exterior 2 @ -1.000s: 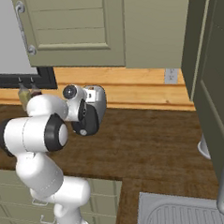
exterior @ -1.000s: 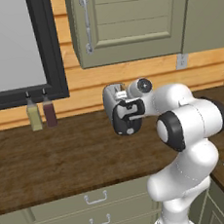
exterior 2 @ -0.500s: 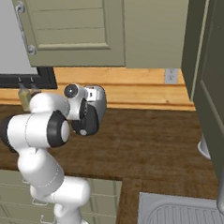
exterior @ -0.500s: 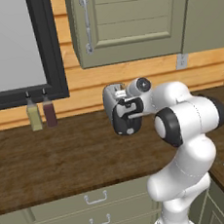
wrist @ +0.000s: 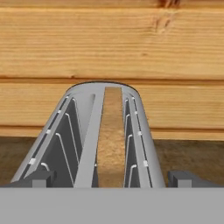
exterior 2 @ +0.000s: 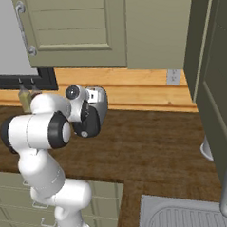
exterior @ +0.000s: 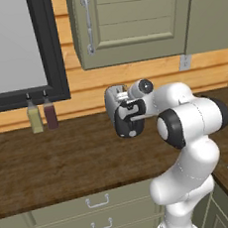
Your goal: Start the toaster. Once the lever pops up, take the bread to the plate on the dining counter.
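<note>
Silver and rounded, the toaster stands on the brown wooden worktop, near its back edge and close to the wooden wall. From the left base view I see its black end panel facing me, partly behind my gripper. I cannot make out the lever there. From the right base view I see the toaster's grey side past the white arm. My hand view looks along the top of the toaster. It shows me two slots, and the bread sits down in the right one. My gripper's jaws are spread wide, one dark tip on each side of the toaster, holding nothing. Two bottles stand by the wall, left of the toaster.
</note>
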Available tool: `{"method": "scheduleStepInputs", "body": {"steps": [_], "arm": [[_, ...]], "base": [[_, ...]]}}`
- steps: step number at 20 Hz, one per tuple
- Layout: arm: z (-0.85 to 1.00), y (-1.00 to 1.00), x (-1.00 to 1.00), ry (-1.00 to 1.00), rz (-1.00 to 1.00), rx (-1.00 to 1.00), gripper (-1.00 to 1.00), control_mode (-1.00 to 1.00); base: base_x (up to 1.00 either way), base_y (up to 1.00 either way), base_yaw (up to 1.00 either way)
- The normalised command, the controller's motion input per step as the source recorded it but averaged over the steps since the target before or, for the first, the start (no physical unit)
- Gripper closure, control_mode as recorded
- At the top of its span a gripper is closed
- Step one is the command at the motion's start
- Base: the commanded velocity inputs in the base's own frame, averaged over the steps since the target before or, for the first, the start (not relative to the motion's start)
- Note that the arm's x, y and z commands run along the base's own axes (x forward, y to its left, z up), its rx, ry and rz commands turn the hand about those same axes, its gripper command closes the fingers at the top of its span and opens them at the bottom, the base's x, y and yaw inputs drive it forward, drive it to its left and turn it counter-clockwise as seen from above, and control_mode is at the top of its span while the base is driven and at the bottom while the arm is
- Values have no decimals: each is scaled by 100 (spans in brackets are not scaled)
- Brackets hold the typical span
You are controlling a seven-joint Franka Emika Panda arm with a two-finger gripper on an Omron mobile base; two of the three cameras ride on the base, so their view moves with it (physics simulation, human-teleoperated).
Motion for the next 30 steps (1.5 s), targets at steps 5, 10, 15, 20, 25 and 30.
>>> {"method": "scheduleStepInputs", "body": {"steps": [5, 10, 15, 20, 25, 30], "arm": [[-7, 0, 4, 0, 0, 0, -100, -100], [0, 0, 10, 0, 0, 0, -100, -100], [0, 0, 5, 0, 0, 0, -100, -100], [0, 0, 0, 0, 0, 0, 100, -100], [0, 0, 0, 0, 0, 0, 100, -100], [0, 0, 0, 0, 0, 0, 100, -100]], "base": [[0, 0, 0], [0, 0, 0], [0, 0, 0], [0, 0, 0], [0, 0, 0], [0, 0, 0]]}}
